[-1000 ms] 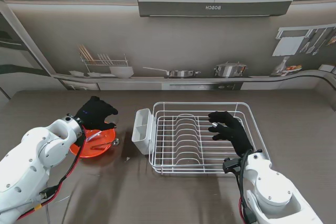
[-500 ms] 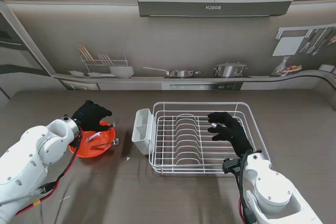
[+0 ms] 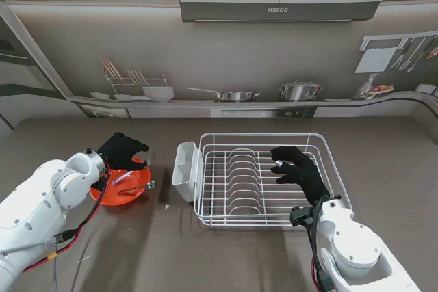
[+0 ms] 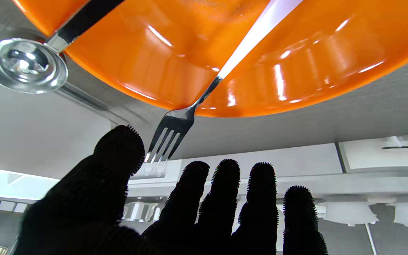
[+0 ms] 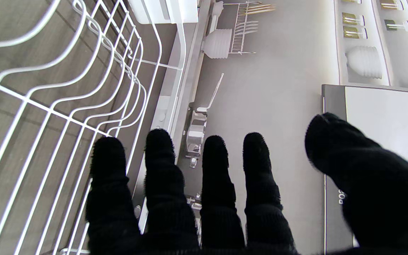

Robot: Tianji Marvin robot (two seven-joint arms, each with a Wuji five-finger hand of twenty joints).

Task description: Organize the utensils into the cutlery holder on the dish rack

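Fork [image 4: 175,127] and spoon [image 4: 23,65] laid across orange bowl [image 3: 123,186], left hand [image 3: 122,150] spread over it, cutlery holder [image 3: 185,169] unfilled, right hand [image 3: 299,170] spread above dish rack [image 3: 263,140]

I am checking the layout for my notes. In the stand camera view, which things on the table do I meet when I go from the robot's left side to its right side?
left hand over the orange bowl → white cutlery holder → wire dish rack → right hand above the rack's right part.
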